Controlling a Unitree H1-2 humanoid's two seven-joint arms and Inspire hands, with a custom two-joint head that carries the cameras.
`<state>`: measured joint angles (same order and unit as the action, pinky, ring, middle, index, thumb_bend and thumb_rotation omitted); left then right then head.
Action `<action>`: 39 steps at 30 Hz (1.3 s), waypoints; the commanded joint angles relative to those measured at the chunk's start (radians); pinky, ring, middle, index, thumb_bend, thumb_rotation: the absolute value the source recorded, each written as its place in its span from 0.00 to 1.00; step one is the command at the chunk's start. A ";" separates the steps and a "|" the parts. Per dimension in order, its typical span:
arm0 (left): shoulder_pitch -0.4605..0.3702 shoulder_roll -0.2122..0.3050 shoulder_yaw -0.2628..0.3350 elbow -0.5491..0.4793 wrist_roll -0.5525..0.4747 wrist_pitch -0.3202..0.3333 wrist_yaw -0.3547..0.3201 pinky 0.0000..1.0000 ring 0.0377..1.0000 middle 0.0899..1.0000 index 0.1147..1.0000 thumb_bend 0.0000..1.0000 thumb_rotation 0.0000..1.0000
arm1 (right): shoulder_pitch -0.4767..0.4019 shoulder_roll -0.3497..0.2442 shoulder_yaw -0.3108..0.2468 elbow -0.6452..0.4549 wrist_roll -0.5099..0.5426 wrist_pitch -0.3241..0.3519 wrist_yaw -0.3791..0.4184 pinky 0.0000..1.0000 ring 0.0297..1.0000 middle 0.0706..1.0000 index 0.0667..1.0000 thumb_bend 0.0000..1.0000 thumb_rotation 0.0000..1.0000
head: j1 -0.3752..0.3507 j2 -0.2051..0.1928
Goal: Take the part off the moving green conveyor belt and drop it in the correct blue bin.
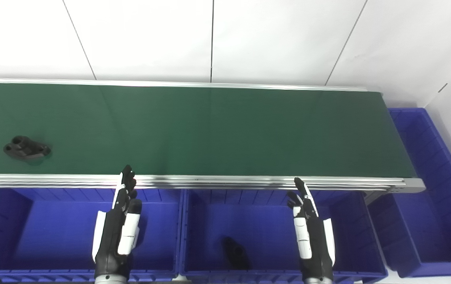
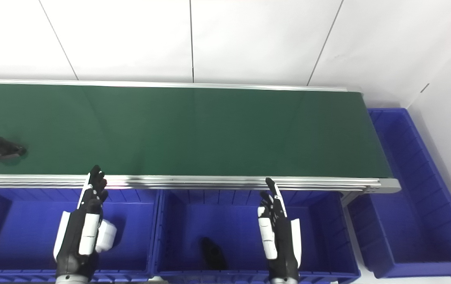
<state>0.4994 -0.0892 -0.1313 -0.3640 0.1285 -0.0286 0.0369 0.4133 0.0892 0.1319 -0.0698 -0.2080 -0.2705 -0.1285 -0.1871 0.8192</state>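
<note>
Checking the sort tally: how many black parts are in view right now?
2. One black part lies on the green belt near its left end. The other sits in the middle blue bin, near its front wall. Both hands hold nothing.

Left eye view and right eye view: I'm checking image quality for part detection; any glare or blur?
Left eye view: conveyor belt carries soft wall reflections, and the black part looks slightly soft. Right eye view: same sheen; bright glare along the belt's front rail.

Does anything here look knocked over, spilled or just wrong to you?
Nothing stands out. One black part lies on the green belt, another in the middle blue bin, and both hands hover open, holding nothing.
</note>
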 commanded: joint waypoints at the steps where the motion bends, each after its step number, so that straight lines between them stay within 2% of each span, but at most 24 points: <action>1: 0.006 0.002 -0.008 -0.013 0.013 -0.034 0.003 1.00 1.00 1.00 1.00 0.64 0.99 | 0.001 0.005 0.005 -0.021 -0.003 -0.023 0.000 0.87 0.90 0.96 0.94 0.59 1.00 | 0.000 0.000; 8: 0.008 0.000 -0.010 -0.001 0.018 -0.044 0.006 1.00 1.00 1.00 1.00 0.65 1.00 | 0.002 0.005 0.005 -0.020 -0.003 -0.022 0.000 0.87 0.90 0.96 0.94 0.61 1.00 | 0.005 -0.009; 12: 0.009 -0.001 -0.010 0.008 0.017 -0.047 0.006 1.00 1.00 1.00 1.00 0.67 0.99 | 0.003 0.002 0.004 -0.010 -0.003 -0.029 -0.001 0.87 0.90 0.96 0.94 0.59 1.00 | 0.021 -0.031; 15: 0.012 -0.008 -0.015 0.025 0.024 -0.062 0.013 1.00 1.00 1.00 1.00 0.68 0.98 | 0.005 -0.005 0.000 0.006 0.007 -0.048 -0.001 0.87 0.90 0.97 0.94 0.58 1.00 | 0.061 -0.064; 16: 0.013 -0.009 -0.017 0.030 0.025 -0.068 0.015 1.00 1.00 1.00 1.00 0.66 0.98 | 0.006 -0.006 -0.001 0.011 0.011 -0.055 -0.001 0.87 0.90 0.97 0.94 0.57 1.00 | 0.061 -0.064; 19: 0.014 -0.013 -0.029 0.055 0.045 -0.102 0.021 1.00 1.00 1.00 1.00 0.64 0.99 | 0.004 -0.025 -0.005 0.035 0.038 -0.092 0.010 0.88 0.92 0.98 0.94 0.55 1.00 | 0.118 -0.105; 20: 0.015 -0.014 -0.032 0.062 0.051 -0.110 0.024 1.00 1.00 1.00 1.00 0.63 1.00 | 0.003 -0.030 -0.006 0.042 0.045 -0.102 0.012 0.88 0.93 0.98 0.94 0.54 1.00 | 0.118 -0.105; 21: 0.015 -0.019 -0.035 0.072 0.055 -0.116 0.027 1.00 1.00 1.00 1.00 0.63 1.00 | 0.002 -0.037 -0.009 0.049 0.057 -0.108 0.015 0.89 0.93 0.98 0.94 0.54 1.00 | 0.151 -0.123; 25: 0.013 -0.042 -0.048 0.101 0.054 -0.122 0.038 1.00 1.00 1.00 1.00 0.67 0.95 | 0.001 -0.058 -0.023 0.069 0.080 -0.116 0.020 0.90 0.93 0.99 0.96 0.53 1.00 | 0.228 -0.150; 27: 0.011 -0.053 -0.055 0.114 0.056 -0.127 0.044 1.00 1.00 1.00 1.00 0.65 0.93 | -0.002 -0.069 -0.031 0.083 0.089 -0.123 0.023 0.91 0.93 0.99 0.97 0.53 1.00 | 0.257 -0.165; 33: 0.005 -0.072 -0.073 0.152 0.104 -0.153 0.070 0.96 0.97 1.00 1.00 0.63 0.90 | -0.015 -0.098 -0.049 0.119 0.118 -0.147 0.041 0.92 0.94 1.00 0.98 0.50 1.00 | 0.312 -0.209; 39: -0.008 -0.075 -0.081 0.188 0.118 -0.186 0.085 0.92 0.95 1.00 0.98 0.61 0.87 | -0.036 -0.114 -0.061 0.178 0.127 -0.189 0.051 0.96 0.95 1.00 1.00 0.53 1.00 | 0.334 -0.247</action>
<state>0.5000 -0.1410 -0.1861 -0.1747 0.2280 -0.1667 0.1086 0.3849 -0.0223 0.0724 0.1164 -0.0918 -0.3990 -0.0872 0.1457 0.5723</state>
